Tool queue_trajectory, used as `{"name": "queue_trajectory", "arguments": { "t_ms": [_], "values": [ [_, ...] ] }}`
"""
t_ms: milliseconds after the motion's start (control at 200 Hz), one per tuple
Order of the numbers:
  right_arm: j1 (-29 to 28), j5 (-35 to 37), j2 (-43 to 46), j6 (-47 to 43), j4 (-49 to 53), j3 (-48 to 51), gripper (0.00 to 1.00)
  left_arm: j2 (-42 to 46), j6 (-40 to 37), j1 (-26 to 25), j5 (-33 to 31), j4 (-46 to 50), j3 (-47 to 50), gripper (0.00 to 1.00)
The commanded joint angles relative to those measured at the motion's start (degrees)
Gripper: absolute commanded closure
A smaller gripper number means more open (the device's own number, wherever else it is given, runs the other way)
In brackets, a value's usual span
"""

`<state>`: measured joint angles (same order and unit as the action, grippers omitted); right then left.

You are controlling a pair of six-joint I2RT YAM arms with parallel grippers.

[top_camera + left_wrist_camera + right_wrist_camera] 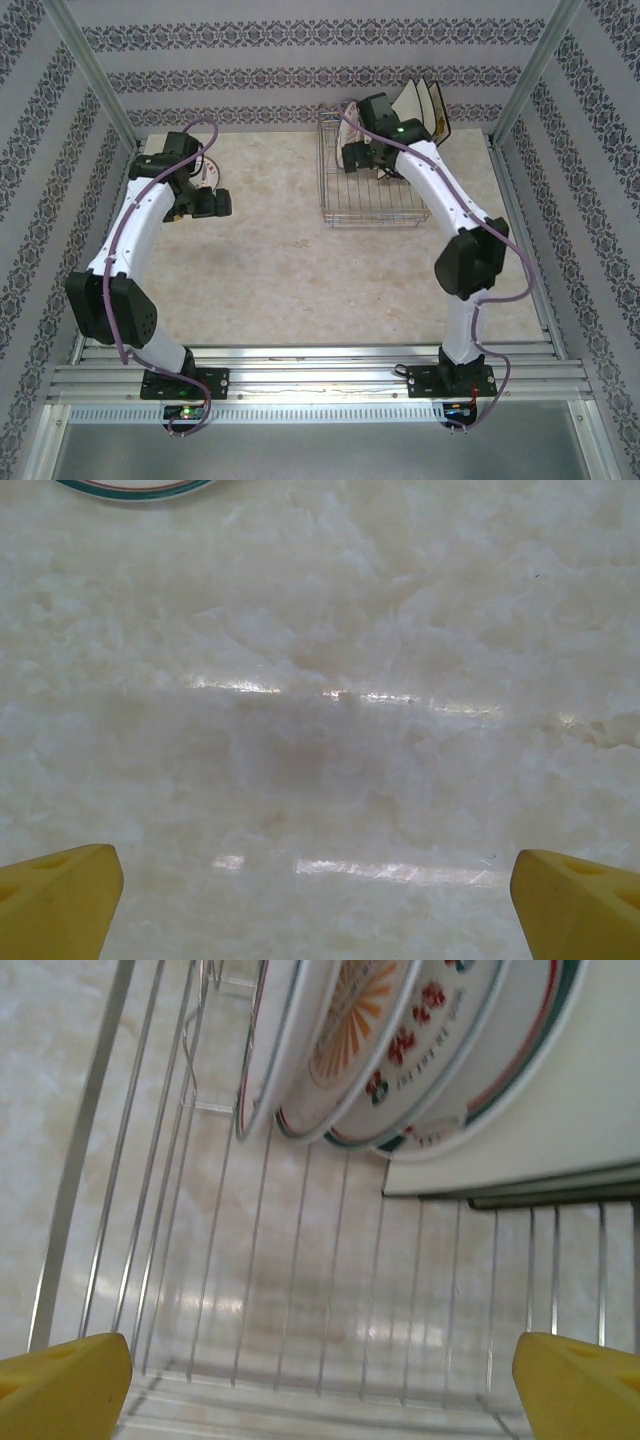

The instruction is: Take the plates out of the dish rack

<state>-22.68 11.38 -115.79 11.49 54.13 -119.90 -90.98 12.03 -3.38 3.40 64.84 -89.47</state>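
Far right of the table: dish rack with plates standing on edge at its back end.
Right tool spread wide over rack wires, holding nothing. Left tool wide above bare table, a teal-rimmed plate lying just ahead.

The table under the rack looks like polished pale marble, glossy, with streaks of reflected light. The rack is thin, bright, shiny metal wire. The round plates in the rack are smooth and glazed, with a gloss. The square plate beside them is smooth, duller cream. The left gripper and right gripper have matt yellow plastic fingers.
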Motion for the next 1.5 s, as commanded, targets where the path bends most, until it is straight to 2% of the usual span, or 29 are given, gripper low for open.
{"name": "queue_trajectory", "arguments": {
  "t_ms": [0,160,355,505,719,1064,1259,1494],
  "values": [
    [-1.31,2.40,-4.72,1.99,-0.33,-8.06,0.02,-2.05,0.05,-0.67,0.31,3.70,-2.47,0.00],
    [-1.41,3.11,-12.67,2.67,3.48,-21.65,0.02,-3.88,0.40,-0.75,1.10,2.39,-2.48,0.00],
    [-0.43,4.18,-17.94,1.10,-0.16,-27.98,0.03,-5.64,-0.52,-0.75,-2.50,1.75,-3.56,0.00],
    [0.18,4.87,-23.79,-0.07,0.27,-35.72,0.05,-6.55,-0.87,-0.70,-2.18,1.43,-4.06,0.00],
    [0.50,8.42,-27.09,-1.37,-4.10,-37.00,0.10,-7.43,-0.62,-0.75,-1.74,-0.01,-3.08,0.00],
    [0.87,7.79,-32.78,1.05,-7.79,-38.97,0.20,-10.08,-0.87,-0.74,-2.47,-0.41,-4.22,0.00],
    [0.87,9.43,-34.01,2.18,-9.60,-39.69,0.33,-10.23,-0.34,-0.74,-2.53,-1.51,-4.11,0.00],
    [0.85,10.20,-34.81,3.53,-11.54,-39.89,0.43,-10.11,-0.87,-0.84,-3.57,-1.19,-4.46,0.00]
  ]
}}
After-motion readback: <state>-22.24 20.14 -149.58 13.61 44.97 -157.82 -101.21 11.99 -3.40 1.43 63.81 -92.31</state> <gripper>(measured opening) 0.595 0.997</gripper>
